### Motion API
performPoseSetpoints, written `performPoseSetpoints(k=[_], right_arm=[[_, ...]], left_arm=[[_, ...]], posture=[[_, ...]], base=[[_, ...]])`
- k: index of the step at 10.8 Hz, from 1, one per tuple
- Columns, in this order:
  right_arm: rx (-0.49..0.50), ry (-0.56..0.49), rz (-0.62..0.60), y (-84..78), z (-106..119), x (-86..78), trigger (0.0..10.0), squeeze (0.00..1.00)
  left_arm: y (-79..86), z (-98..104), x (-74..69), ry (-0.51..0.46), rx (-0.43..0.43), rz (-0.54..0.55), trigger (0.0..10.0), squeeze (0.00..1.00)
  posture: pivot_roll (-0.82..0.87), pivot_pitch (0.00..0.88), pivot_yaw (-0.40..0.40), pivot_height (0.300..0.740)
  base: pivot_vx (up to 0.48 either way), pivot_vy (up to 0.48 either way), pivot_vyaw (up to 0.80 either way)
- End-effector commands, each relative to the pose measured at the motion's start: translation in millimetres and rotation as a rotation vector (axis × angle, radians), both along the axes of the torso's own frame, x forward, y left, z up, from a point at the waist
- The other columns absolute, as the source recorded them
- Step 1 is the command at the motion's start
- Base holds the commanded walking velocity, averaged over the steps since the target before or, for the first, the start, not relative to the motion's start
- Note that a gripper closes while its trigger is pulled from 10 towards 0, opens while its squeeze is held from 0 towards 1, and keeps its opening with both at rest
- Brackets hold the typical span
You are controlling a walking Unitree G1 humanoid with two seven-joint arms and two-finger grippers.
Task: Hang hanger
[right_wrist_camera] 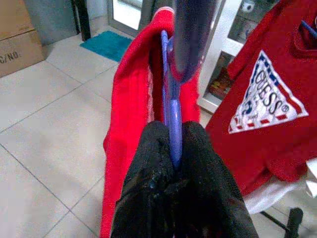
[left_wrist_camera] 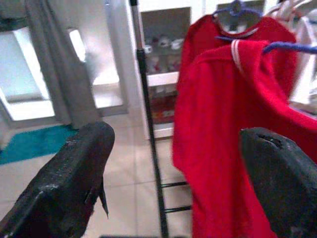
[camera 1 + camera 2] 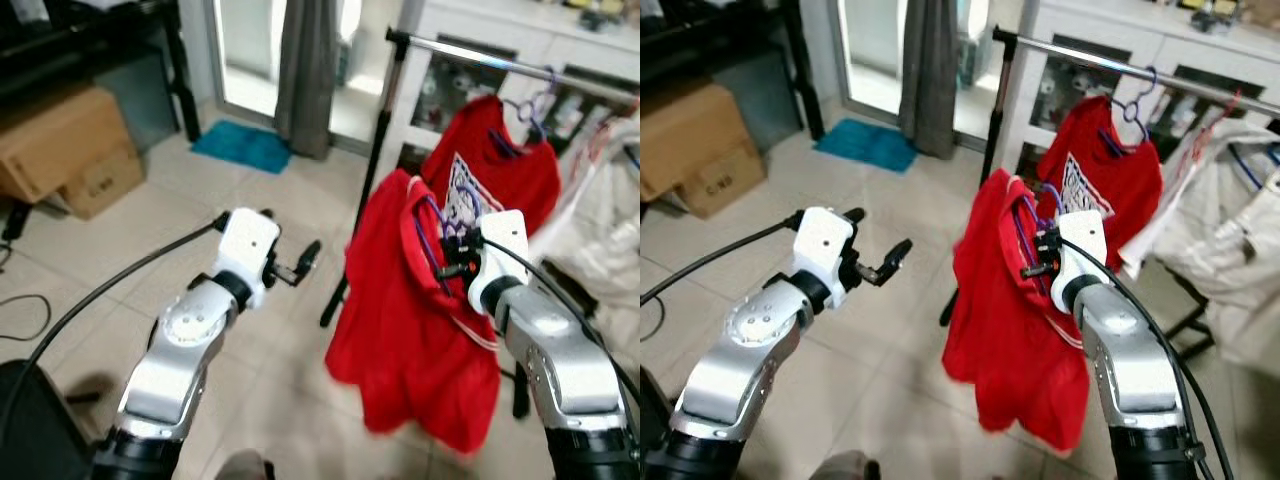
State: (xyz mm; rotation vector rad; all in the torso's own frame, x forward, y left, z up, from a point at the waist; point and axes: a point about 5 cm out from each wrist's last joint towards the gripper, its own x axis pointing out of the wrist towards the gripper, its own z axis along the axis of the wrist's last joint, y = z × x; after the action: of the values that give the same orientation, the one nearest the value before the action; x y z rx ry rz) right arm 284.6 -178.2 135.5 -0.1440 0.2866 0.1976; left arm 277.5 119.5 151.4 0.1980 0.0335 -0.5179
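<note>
Right gripper [image 1: 171, 163] is clamped on the purple hanger [image 1: 171, 106], the thin plastic pinched edge-on between both fingers. Hanger is held centre-right of the head views, carrying a red shirt [image 3: 420, 330] that droops well below it, down and left of the rail [image 3: 470, 55]. Load judged light but floppy: stiff, thin plastic above, soft cloth below that will sway and may slide off the shoulders if tilted. Smooth plastic could twist in the pinch. Best hold judged near the neck, just under the hook, leaving the hook free for the rail. Left gripper [image 3: 290, 262] is seen spread wide, empty, centre-left. A second red shirt [image 3: 500, 160] already hangs upper right
</note>
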Motion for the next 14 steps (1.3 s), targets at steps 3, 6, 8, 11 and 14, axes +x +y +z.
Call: performPoseSetpoints(k=[3,6,8,11,14], right_arm=[[0.001,-0.050,0.001,-1.1,12,2.7,0.0,0.00],[0.004,-0.048,0.016,1.7,12,2.3,0.0,0.00],[0.006,-0.052,0.036,5.7,14,2.6,0.0,0.00],[0.020,-0.055,0.054,11.0,11,2.8,0.0,0.00],[0.031,-0.057,0.056,12.0,11,1.6,0.0,0.00]], left_arm=[[-3.9,3,0.6,-0.002,-0.016,-0.026,10.0,1.00],[-4.5,5,0.3,-0.007,-0.024,-0.039,10.0,1.00],[-6.9,8,3.1,-0.019,-0.022,-0.053,10.0,1.00],[-13.3,18,9.7,-0.052,-0.015,-0.098,10.0,1.00],[-16.4,18,10.6,-0.054,-0.012,-0.118,10.0,1.00]], posture=[[0.10,0.060,-0.089,0.740],[0.10,0.049,-0.090,0.740],[0.11,0.032,-0.091,0.740],[0.12,0.011,-0.091,0.740],[0.13,0.000,-0.087,0.740]], base=[[0.000,0.000,0.00],[0.000,0.000,0.00],[0.000,0.000,0.00],[0.000,0.000,0.00],[0.000,0.000,0.00]])
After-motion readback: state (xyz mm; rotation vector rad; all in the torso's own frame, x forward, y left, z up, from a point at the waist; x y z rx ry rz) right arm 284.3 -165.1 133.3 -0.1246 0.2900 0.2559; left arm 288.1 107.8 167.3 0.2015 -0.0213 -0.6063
